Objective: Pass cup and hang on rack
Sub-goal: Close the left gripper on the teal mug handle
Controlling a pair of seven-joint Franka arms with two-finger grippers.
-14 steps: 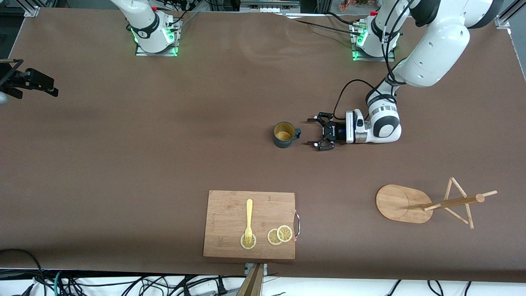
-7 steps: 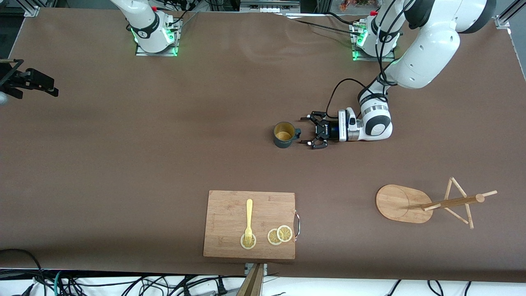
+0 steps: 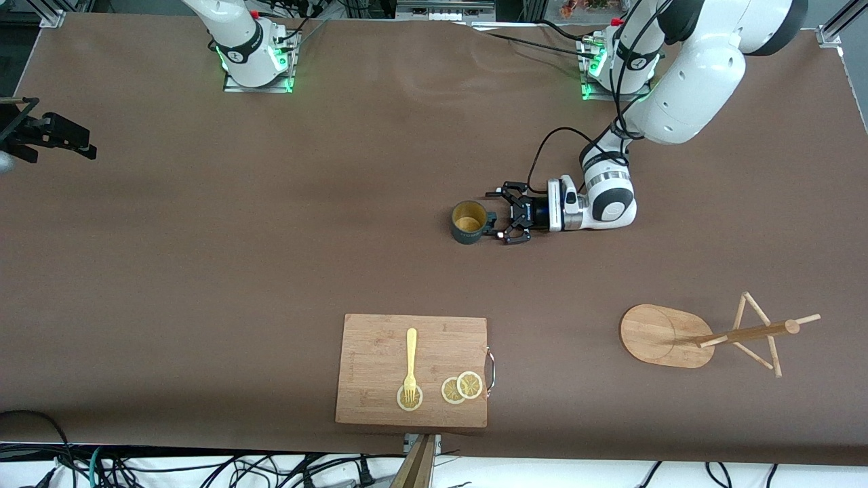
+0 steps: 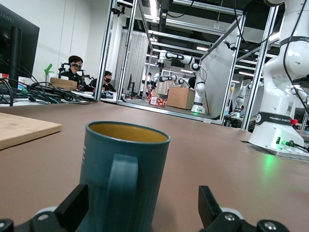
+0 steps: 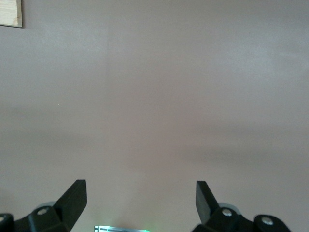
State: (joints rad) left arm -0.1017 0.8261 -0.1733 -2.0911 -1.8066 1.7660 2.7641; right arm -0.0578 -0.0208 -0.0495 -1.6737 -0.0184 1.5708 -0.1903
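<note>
Your two glossy white arms, green-lit bases, left arm (image 3: 685,95) with black cables looping to its silver-banded wrist, black two-finger left gripper (image 3: 500,215), small pale dots on the fingers, perhaps screws.

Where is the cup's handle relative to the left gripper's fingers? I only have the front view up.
Observer: In the left wrist view the cup stands upright with its handle facing the left gripper. The handle sits between the open fingers, closer to one finger than the other.
Operator: What about the right gripper? I can't find it.
Observer: The right wrist view shows the right gripper open, waiting above the bare table.
Operator: Anything under it?
Observer: Only a corner of light wood at the edge of that view.
</note>
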